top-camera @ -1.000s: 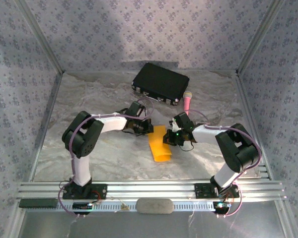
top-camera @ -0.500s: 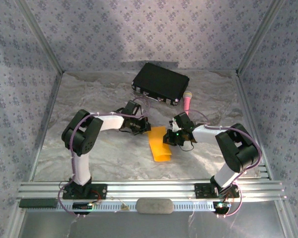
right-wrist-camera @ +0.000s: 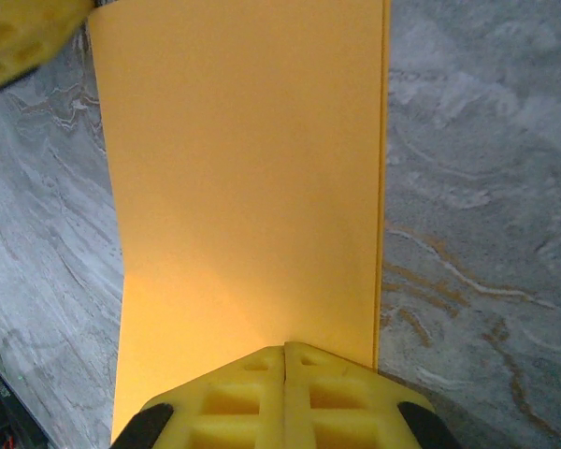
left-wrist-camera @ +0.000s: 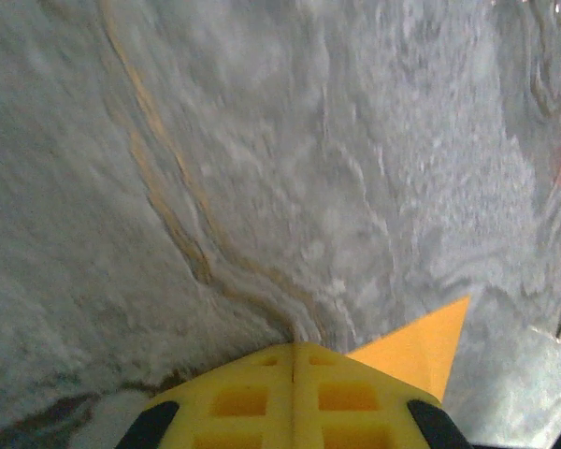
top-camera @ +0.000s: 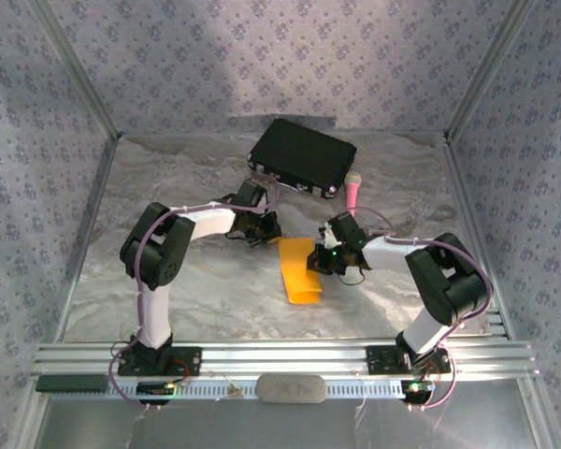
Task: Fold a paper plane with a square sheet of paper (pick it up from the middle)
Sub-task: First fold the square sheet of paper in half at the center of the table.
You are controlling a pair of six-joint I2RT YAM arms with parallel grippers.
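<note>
On the table [top-camera: 168, 196], centre | square sheet of paper [top-camera: 300, 271] lies folded, long and narrow | right gripper [right-wrist-camera: 286, 351] clenched, tips over one edge, sheet stretching ahead of them | left gripper [left-wrist-camera: 293, 348] clenched, just left of a paper corner, grasping nothing

Lab test booth: patterned fabric walls [top-camera: 262, 56], aluminium rails [top-camera: 280, 360], marble-look tabletop [top-camera: 215, 290].
</note>
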